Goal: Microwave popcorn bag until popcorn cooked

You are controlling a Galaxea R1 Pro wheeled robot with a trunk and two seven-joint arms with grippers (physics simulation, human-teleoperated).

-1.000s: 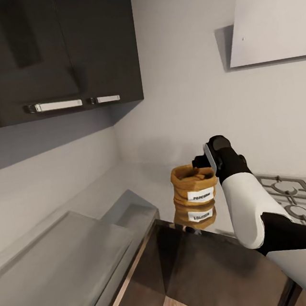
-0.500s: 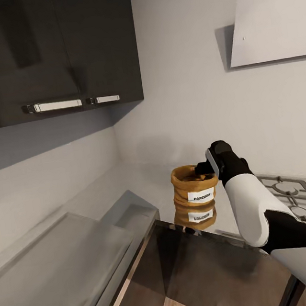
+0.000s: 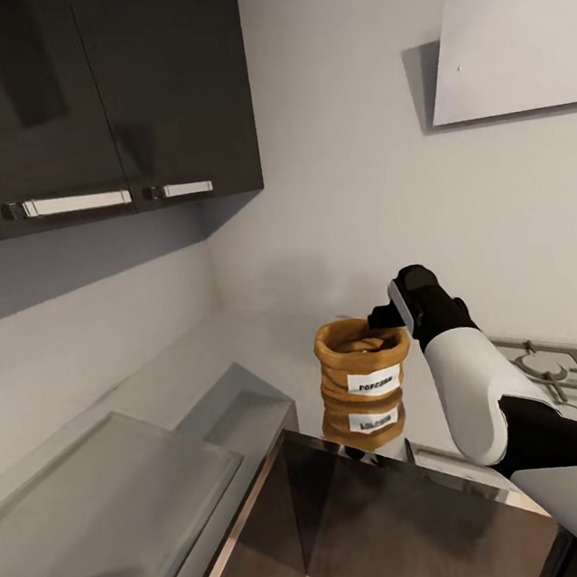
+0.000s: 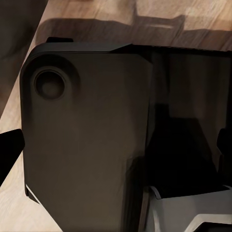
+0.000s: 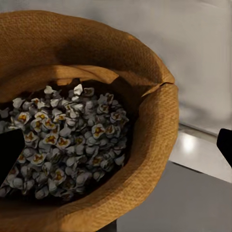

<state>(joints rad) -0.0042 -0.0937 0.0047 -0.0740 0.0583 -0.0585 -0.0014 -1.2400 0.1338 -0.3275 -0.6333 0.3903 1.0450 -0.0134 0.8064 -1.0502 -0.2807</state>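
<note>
Here | right arm (image 3: 468, 374) reaches forward to popcorn bag (image 3: 362, 359) | jaws seemingly straddle rim, apart | left jaws: cannot tell

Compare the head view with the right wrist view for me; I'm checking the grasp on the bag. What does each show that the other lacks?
Head view alone: the bag's white POPCORN label, its reflection in the glossy countertop, the dark wall cabinets, white hood, gas hob, and the right arm reaching to the rim. Right wrist view alone: the kernels inside the sack, with one dark fingertip inside the rim and one outside. Shared: the popcorn bag and the right gripper straddling its rolled rim, jaws apart.
</note>
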